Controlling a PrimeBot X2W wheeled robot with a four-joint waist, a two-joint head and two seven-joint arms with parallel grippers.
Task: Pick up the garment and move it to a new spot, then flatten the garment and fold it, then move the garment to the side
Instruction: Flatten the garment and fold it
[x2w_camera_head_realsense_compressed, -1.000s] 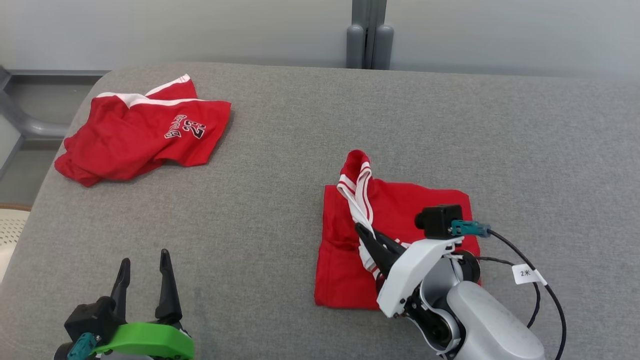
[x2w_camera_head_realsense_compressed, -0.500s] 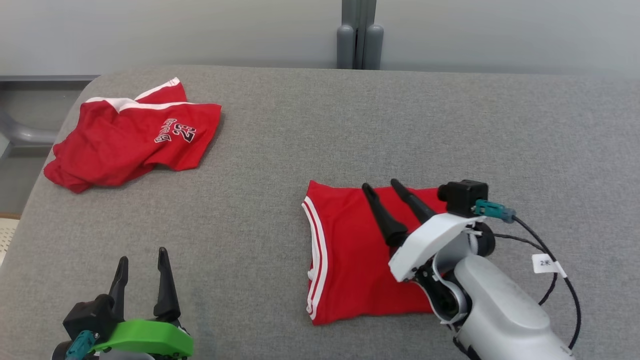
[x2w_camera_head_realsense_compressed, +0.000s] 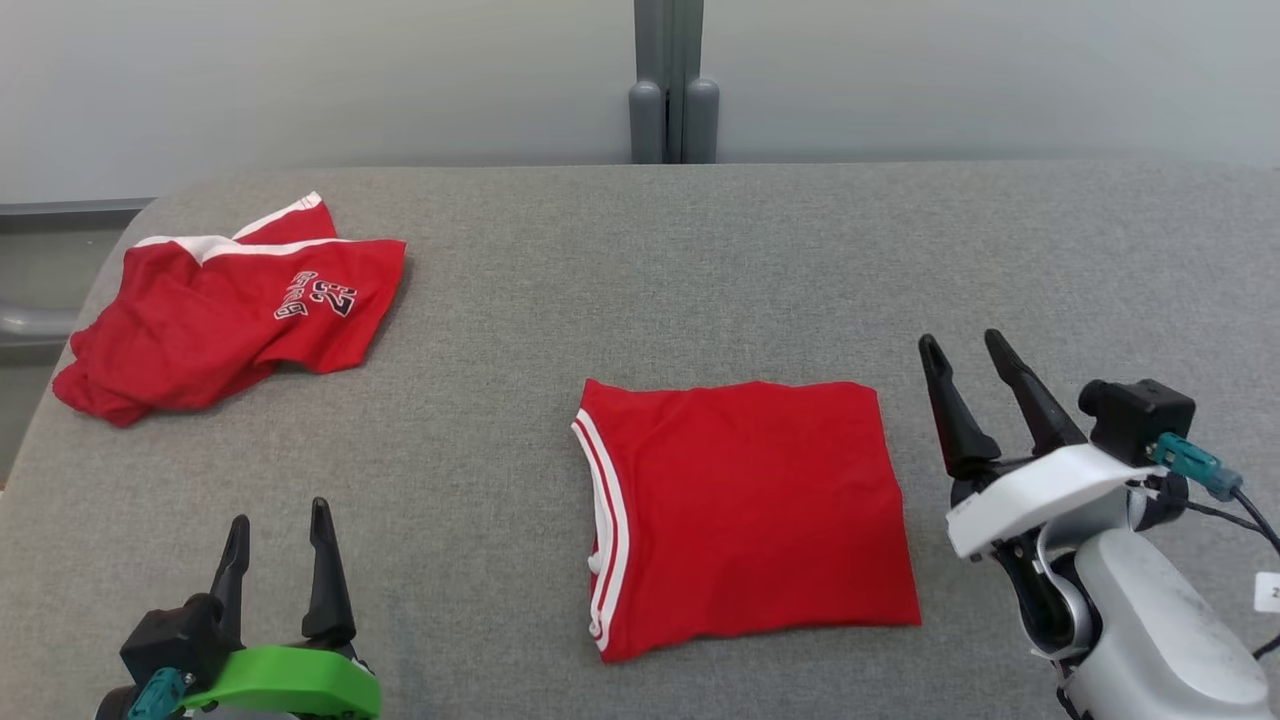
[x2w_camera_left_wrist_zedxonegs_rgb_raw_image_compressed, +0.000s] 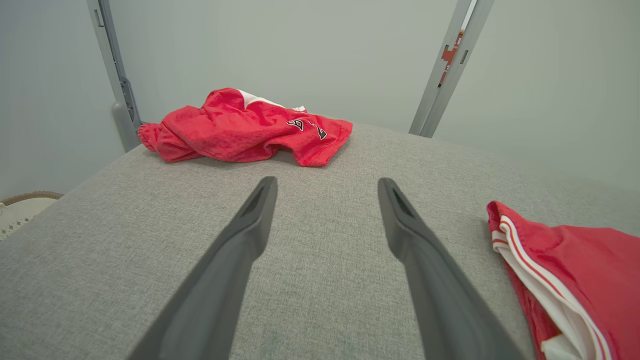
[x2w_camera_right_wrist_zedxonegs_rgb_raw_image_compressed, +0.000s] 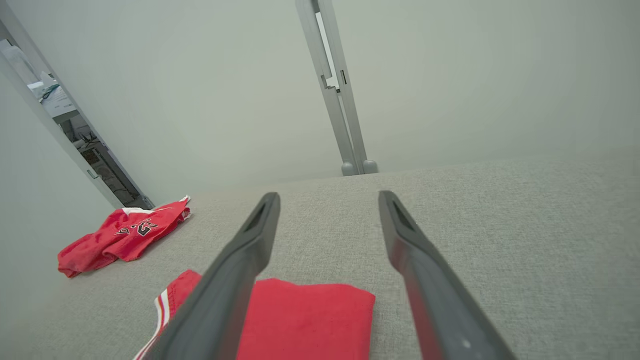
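Head view: folded red garment with white-striped edge, flat mid-table on grey fabric-covered table. Crumpled red jersey, print perhaps "23", far left. Left gripper lower left, fingers spread, empty. Right gripper near the fold's right edge, apart from it, spread, empty
Left wrist view: fingers wide over bare fabric, folded garment at right
Right wrist view: fingers wide, folded garment behind left finger
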